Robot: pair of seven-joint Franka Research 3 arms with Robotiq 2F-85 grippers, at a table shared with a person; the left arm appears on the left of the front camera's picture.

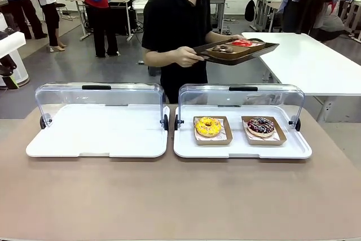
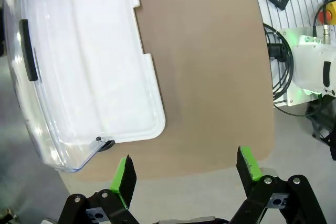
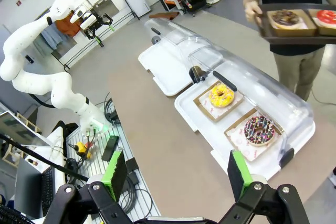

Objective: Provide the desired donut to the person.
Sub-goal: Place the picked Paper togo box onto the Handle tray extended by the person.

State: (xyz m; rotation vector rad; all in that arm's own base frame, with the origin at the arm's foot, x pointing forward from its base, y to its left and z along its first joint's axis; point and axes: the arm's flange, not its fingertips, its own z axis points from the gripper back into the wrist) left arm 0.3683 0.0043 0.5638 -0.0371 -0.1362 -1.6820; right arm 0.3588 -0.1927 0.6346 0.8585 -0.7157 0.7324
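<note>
On the right-hand white tray [image 1: 186,149], under a raised clear lid [image 1: 241,97], sit two donuts in brown card boats: yellow-glazed donut [image 1: 208,126] nearer the middle, chocolate sprinkled donut [image 1: 260,125] beside it, apart. Which one is wanted cannot be told yet. Likely light, soft and easily crushed, with sticky icing; best taken by the card boat's [image 1: 212,140] edge, itself thin and bendy, rather than by the donut. Left gripper [image 2: 185,170] fingers wide apart on nothing, hanging over bare table beside the left tray [image 2: 94,61], well apart from both donuts. Right gripper [image 3: 177,174] fingers also spread and holding nothing, high above the table, donuts well ahead and below. Across the table stands the person [image 1: 177,21], carrying a dark serving tray [image 1: 237,55] with two more donuts.
</note>
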